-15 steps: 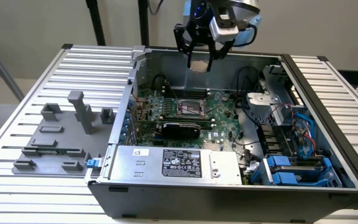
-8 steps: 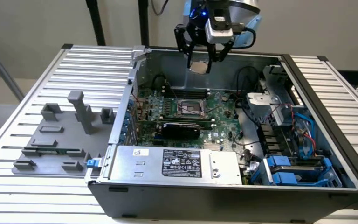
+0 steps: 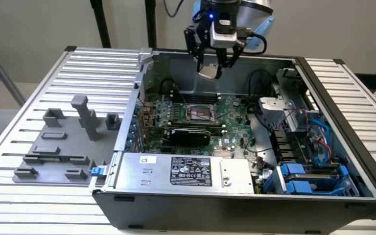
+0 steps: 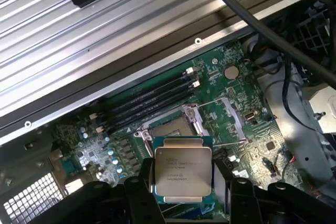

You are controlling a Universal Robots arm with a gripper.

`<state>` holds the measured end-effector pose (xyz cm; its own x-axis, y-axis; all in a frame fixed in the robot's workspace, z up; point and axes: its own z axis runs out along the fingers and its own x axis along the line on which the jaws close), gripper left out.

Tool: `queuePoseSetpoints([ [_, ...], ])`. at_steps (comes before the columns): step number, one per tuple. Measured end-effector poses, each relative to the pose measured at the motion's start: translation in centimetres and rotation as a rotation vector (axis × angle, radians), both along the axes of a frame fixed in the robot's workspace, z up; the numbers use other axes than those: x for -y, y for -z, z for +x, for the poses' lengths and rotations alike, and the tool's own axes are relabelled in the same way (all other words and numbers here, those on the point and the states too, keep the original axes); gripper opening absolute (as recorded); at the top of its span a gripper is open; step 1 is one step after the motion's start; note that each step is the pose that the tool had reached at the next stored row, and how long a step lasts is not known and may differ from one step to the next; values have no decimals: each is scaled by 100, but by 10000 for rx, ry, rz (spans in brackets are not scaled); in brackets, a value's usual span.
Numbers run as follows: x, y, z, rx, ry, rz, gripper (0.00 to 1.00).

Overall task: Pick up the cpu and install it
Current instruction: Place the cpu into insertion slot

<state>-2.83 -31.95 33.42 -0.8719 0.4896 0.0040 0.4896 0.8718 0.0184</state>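
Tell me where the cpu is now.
At the exterior view's top centre, the cpu is gripped in the tool, raised above the motherboard in the open computer case.

The cpu (image 4: 182, 169) above the socket (image 4: 173, 127)

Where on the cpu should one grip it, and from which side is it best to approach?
Probably on two opposite thin edges, coming from the side of its flat metal top. The cpu is a thin square, so only its rim offers parallel faces for pinching. The end effector holds it this way now.
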Motion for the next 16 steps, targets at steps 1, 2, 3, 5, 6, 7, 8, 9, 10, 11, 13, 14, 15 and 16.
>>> queuePoseSetpoints([
  [1, 0, 6, 0, 0, 191, 0, 55],
  [2, 0, 11, 0, -1, 370, -1, 55],
  [3, 0, 18, 0, -1, 545, -1, 55],
  [5, 0, 32, 0, 0, 915, -1, 55],
  [6, 0, 40, 0, -1, 1096, -2, 55],
  [7, 0, 47, 0, -1, 1275, -1, 55],
  [8, 0, 55, 0, -1, 1456, -1, 55],
  [9, 0, 62, 0, -1, 1635, -2, 55],
  [10, 0, 70, 0, -1, 1820, -1, 55],
  [11, 0, 78, 0, -1, 2006, -2, 55],
  [13, 0, 95, 0, -1, 2371, -1, 55],
  [14, 0, 104, 0, -1, 2550, -2, 55],
  [15, 0, 113, 0, -1, 2737, 0, 55],
  [16, 0, 122, 0, -1, 2915, -2, 55],
])
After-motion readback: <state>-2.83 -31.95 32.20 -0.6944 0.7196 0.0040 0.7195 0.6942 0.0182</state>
